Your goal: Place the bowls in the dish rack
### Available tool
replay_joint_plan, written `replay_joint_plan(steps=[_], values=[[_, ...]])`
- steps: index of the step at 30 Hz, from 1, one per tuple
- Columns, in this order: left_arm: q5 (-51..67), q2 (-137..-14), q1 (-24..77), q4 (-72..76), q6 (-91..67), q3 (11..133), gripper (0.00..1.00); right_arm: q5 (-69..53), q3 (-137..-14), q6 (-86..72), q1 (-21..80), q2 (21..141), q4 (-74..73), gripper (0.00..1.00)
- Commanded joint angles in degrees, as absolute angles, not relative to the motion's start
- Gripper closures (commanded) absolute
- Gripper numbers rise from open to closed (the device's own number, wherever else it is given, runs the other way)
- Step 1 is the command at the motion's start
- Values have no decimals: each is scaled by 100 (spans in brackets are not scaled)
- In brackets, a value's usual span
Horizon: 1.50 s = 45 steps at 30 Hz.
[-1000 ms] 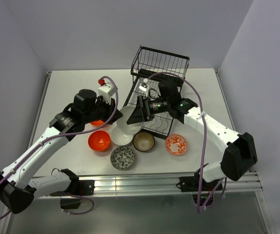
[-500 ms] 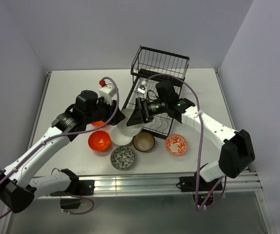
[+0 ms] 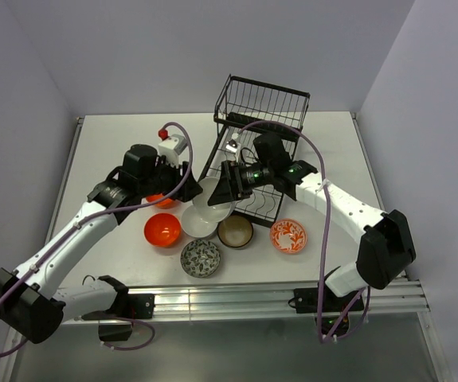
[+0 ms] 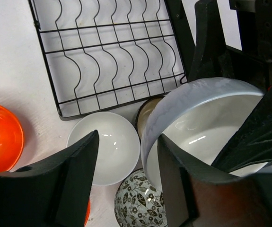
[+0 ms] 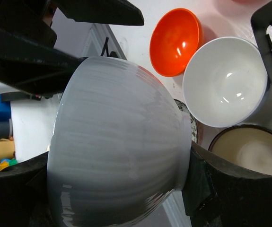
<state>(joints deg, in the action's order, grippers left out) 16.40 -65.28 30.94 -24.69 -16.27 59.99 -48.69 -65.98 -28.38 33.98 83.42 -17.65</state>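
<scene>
Right gripper [image 5: 117,189]: clamped across white bowl [image 5: 121,137], wide grip. The bowl is held tilted in the air, beside dish rack [image 3: 248,159] tray edge.
Left gripper [image 4: 126,151]: fingers apart, the held bowl's rim between them. The held bowl's rim is just beside one finger; contact unclear.

Your left gripper [image 4: 126,139] lets go here: its jaws go from pinched on the rim of the pale white glazed bowl [image 5: 117,142] to spread apart, with the rim's edge sitting loose between them. Your left arm [image 3: 77,231] backs off a little toward the left. That leaves the bowl tilted in your right gripper [image 5: 112,163] alone, and your right arm [image 3: 348,211] stays almost where it is.
</scene>
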Motion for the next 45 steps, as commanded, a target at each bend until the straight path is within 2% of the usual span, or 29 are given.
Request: replay_joint_plan(steps=[1,5,9,21,24,26,27,28,29,30,32,33,36,42,45], values=[[1933,-6565,3085,-2241,-1705,5950,41,-4896,-6732,-2769,3392,8288,-1494,100],[1916,-6627,3076,-2215,-1696,5942,36,-4677,-6759,-2664,3375,8297,-1547,100],[1890,-6723,3076,-2197,-1696,5941,35,-4641,-6768,-2610,3349,8358,-1573,100],[2162,-6829,3059,-1951,-1889,5862,41,-5054,-6741,-2786,3340,8218,-1406,100],[2241,-6847,3059,-1898,-1942,5862,51,-5098,-6724,-2830,3357,8200,-1389,100],[2346,-6855,3059,-1890,-1942,5871,73,-5115,-6732,-2865,3366,8191,-1397,100],[2347,-6864,3059,-1898,-1960,5880,85,-5141,-6793,-2865,3366,8218,-1467,85],[2364,-6856,3067,-1907,-1986,5880,100,-5185,-6811,-2874,3366,8226,-1503,79],[2373,-6864,3059,-1942,-2004,5880,100,-5203,-6846,-2874,3358,8227,-1546,70],[2382,-6873,3067,-1960,-2013,5871,100,-5212,-6873,-2865,3357,8227,-1599,52],[2373,-6856,3059,-1960,-2013,5854,100,-5203,-6908,-2848,3366,8218,-1670,39],[2356,-6803,3067,-1960,-2021,5810,100,-5194,-6934,-2839,3349,8200,-1713,29],[2277,-6733,3059,-1951,-2013,5766,100,-5212,-6978,-2786,3357,8209,-1863,18],[2101,-6706,3059,-2021,-1934,5739,100,-5300,-7040,-2707,3261,8200,-2065,7],[2074,-6697,3059,-2004,-1925,5748,100,-5326,-7005,-2786,3217,8209,-2057,7]])
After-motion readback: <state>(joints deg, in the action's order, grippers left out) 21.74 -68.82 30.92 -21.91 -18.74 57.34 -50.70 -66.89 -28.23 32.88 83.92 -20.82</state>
